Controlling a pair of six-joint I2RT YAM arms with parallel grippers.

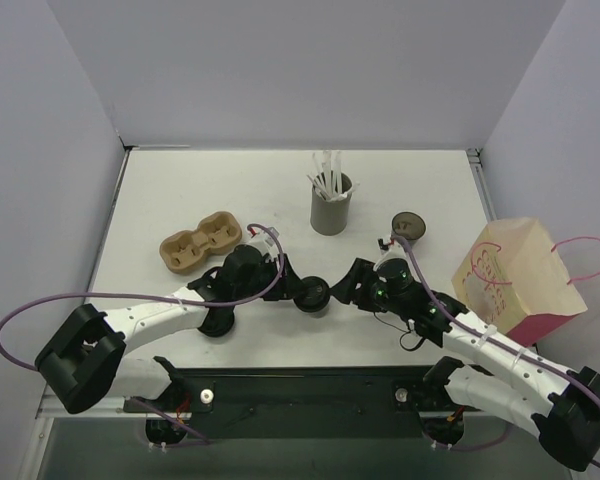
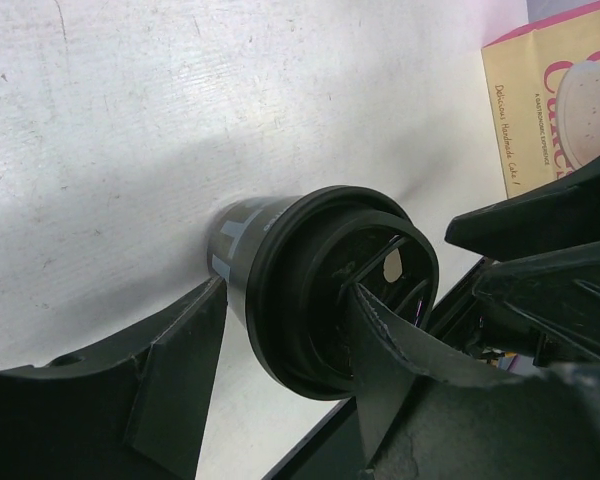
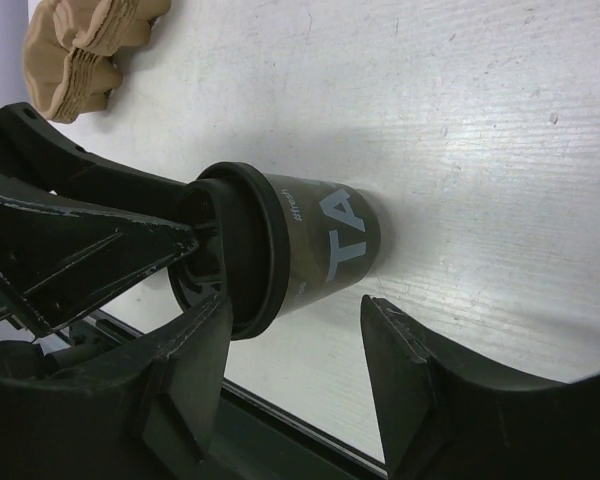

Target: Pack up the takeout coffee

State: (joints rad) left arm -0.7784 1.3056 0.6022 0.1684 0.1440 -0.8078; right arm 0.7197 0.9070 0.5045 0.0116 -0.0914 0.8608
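While both pairs of fingers stand apart and clamp nothing, the takeout coffee cup [image 3: 320,240] stands upright on the table [image 3: 480,120] between them, reached from opposite sides at once.

The left fingers [image 2: 180,380] straddle its upper part. One pad sits just beside the wall and the other lies across the black lid [image 2: 300,320], seemingly touching its top. The right fingers [image 3: 420,390] bracket the cup at about the height of its lid, one close to the lid's rim, the other farther out with bare table showing between it and the wall.

The main risk, as I judge it, is a tip-over. If the left fingers close as they stand, the pad on the lid would press off-centre and could lever the cup sideways or pop the lid loose, spilling whatever is inside. If the right fingers close unevenly, the nearer pad meets the cup first and shoves it along the table rather than gripping it.

With both wrists crowded around one small cup, the two sets of fingers could also knock each other.

Farther out, the cup carrier [image 1: 200,241] lies beyond the left fingers and the paper bag [image 1: 520,280] beyond the right. A weak grip would likely drop the cup on either trip.
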